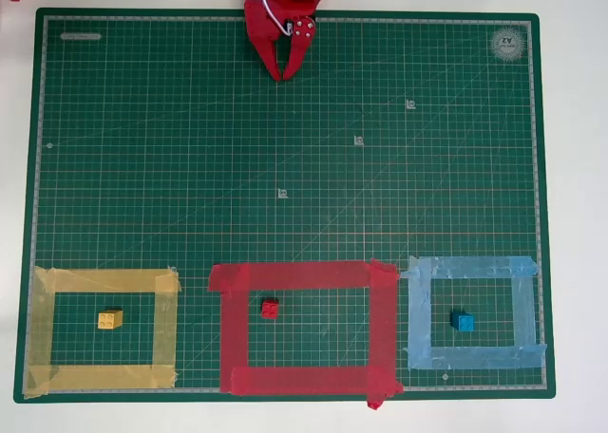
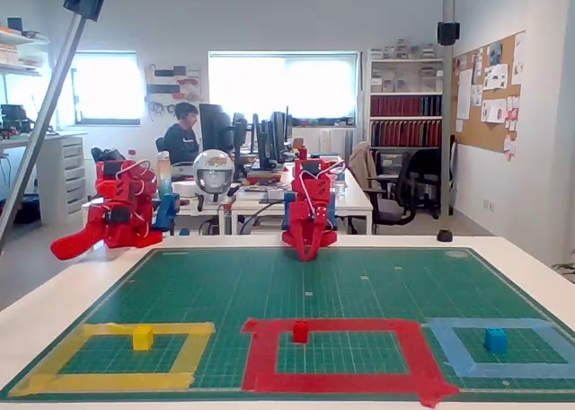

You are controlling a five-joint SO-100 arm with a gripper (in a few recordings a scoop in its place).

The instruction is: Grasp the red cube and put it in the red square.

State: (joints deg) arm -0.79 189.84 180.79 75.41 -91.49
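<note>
The red cube [image 1: 271, 308] [image 2: 300, 331] rests on the green mat inside the red square [image 1: 304, 277] [image 2: 260, 356], toward its left part. My red gripper [image 1: 285, 72] [image 2: 307, 254] hangs at the far edge of the mat, well away from the cube, fingertips pointing down at the mat. Its fingers stand close together with nothing between them.
A yellow cube [image 1: 110, 319] lies inside the yellow tape frame [image 1: 104, 281] on the left in the overhead view. A blue cube [image 1: 463, 322] lies inside the light-blue tape frame [image 1: 470, 267] on the right. The green mat [image 1: 285, 167] spreads between the arm and the frames.
</note>
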